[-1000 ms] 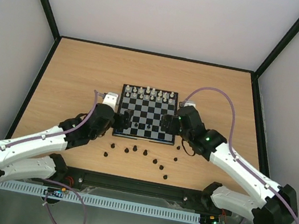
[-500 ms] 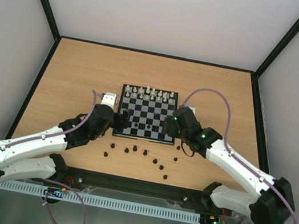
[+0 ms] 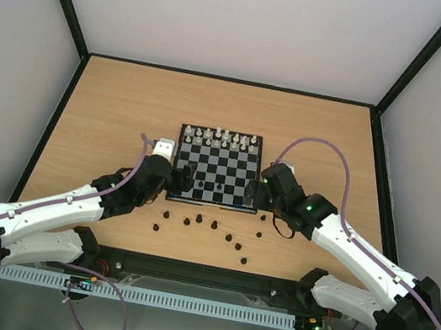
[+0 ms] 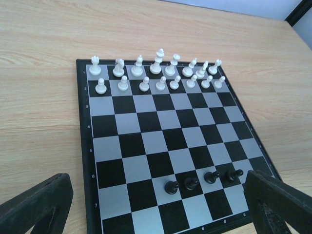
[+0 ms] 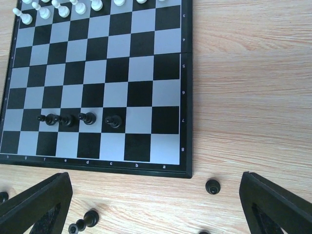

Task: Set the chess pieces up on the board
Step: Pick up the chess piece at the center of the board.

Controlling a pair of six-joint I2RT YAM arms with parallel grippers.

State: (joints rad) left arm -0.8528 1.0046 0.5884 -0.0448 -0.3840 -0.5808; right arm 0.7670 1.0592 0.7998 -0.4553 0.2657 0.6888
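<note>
Seen from above, the left tool [image 3: 182, 178] and right tool [image 3: 251, 192] cover the near corners of the board [image 3: 216, 164]. Both stand wide open and hold nothing. Four black chess pieces [image 5: 113, 121] stand in a row on the board, hard to make out from overhead. The rest lie loose on the tabletop [image 3: 128, 106] just before it, two cut off in the right wrist view. Faint digits and letters [image 5: 184, 92] line the board's border.
</note>
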